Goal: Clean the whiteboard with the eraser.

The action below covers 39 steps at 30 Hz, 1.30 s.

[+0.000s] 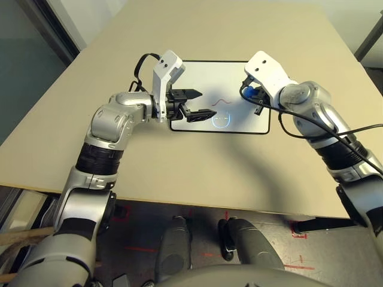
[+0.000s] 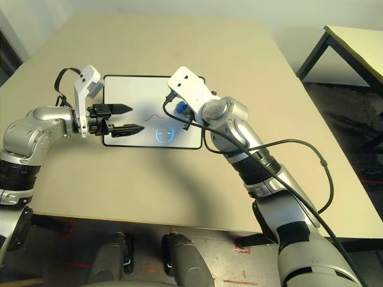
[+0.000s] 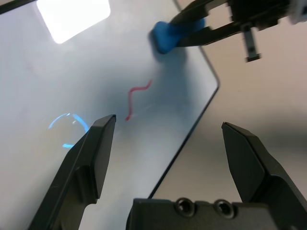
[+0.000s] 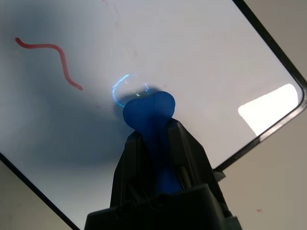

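The whiteboard [image 1: 233, 81] lies flat on the table, black-framed, with a red squiggle [image 1: 222, 101] in its middle and a faint blue smiley [image 1: 221, 121] near its front edge. My right gripper [image 4: 154, 139] is shut on the blue eraser [image 4: 149, 111], holding it just above the board's right part, with its shadow on the white surface. The eraser [image 3: 165, 36] also shows between those fingers in the left wrist view. My left gripper [image 1: 197, 103] stands open over the board's left part, its fingers [image 3: 93, 148] spread with nothing between them.
The beige table [image 1: 197, 173] stretches wide around the board on all sides. A black cable [image 1: 140, 66] loops off my left wrist beside the board's left edge. Another table [image 2: 359, 48] stands off to the right, past a gap of floor.
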{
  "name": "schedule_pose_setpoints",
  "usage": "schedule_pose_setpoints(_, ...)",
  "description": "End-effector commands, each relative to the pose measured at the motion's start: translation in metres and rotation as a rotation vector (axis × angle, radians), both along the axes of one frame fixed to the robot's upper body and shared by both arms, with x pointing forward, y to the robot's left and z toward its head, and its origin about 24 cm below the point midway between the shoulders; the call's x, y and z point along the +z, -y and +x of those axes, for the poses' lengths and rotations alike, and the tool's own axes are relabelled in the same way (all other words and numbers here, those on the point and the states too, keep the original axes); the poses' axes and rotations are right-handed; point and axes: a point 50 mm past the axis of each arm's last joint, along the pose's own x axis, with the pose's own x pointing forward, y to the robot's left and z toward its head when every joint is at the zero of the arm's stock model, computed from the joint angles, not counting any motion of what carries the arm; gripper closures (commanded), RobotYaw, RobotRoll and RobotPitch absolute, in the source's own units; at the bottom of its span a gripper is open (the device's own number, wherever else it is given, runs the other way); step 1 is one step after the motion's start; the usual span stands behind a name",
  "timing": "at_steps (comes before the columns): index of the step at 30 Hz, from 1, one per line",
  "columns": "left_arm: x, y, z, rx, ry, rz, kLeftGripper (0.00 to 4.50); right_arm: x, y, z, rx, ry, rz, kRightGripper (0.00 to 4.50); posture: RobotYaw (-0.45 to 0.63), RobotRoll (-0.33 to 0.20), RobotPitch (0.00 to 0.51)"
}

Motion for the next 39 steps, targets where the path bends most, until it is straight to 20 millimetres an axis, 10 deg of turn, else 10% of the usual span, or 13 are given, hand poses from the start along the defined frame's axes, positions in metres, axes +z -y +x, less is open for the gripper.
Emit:
schedule_pose_setpoints(1,-0.001,-0.008,0.001,0.022,-0.005,0.016,0.00,-0.014,-0.007,-0.006,0.040,-0.047,-0.030,3.93,-0.01,0.000,0.133)
schedule_pose_setpoints(39,-0.004,-0.011,-0.002,0.055,-0.009,-0.002,0.00,-0.038,-0.079,-0.003,0.264,-0.077,-0.093,3.93,0.03,0.000,0.155)
